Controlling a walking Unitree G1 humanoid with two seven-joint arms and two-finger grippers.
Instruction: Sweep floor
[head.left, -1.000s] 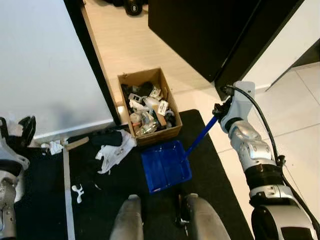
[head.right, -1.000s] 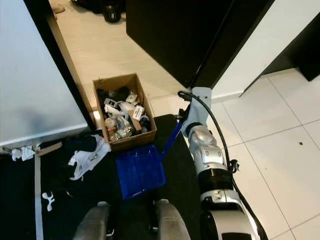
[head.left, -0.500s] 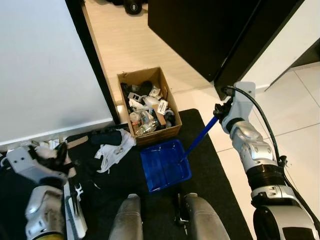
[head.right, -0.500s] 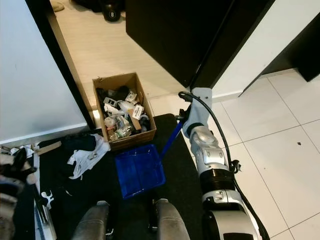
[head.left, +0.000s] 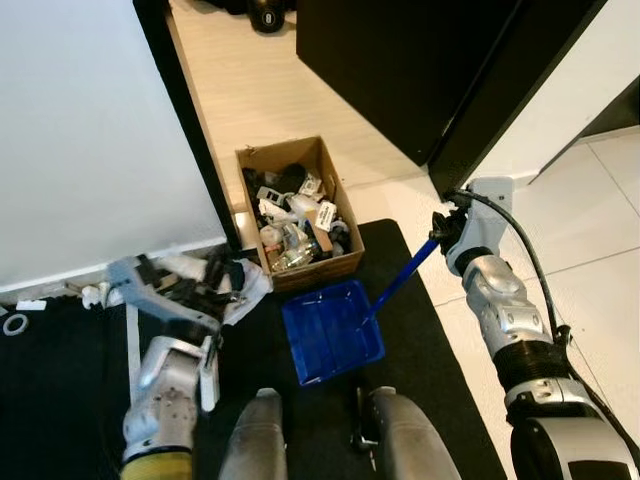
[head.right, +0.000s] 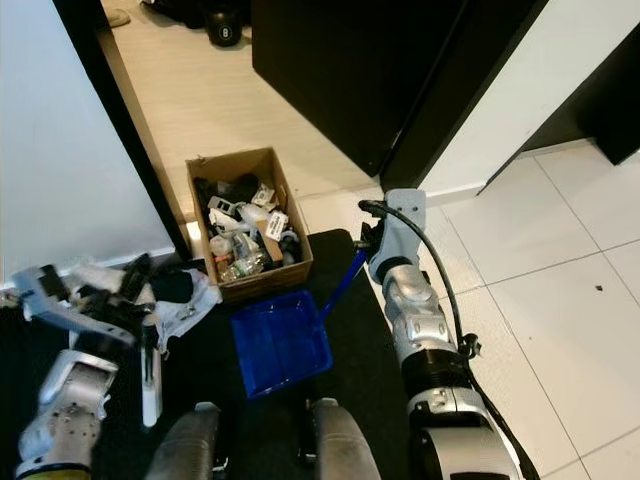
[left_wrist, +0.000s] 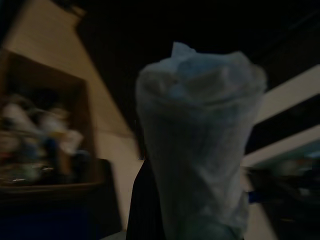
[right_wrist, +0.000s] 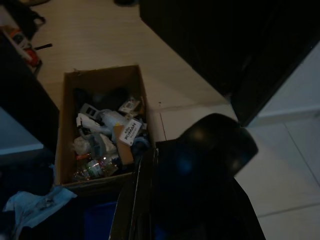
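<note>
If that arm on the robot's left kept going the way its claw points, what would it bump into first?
Probably the crumpled white cloth on the black mat, then the cardboard box of junk beyond. The left gripper already holds something pale, and depth is hard to judge.

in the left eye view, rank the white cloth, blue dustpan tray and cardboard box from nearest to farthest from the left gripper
From the left gripper:
1. White cloth: right beside the fingers, on the black mat.
2. Blue dustpan tray: further toward the robot's right, on the mat.
3. Cardboard box: ahead, at the mat's far edge.
The tray and box are nearly too close to call.
</note>
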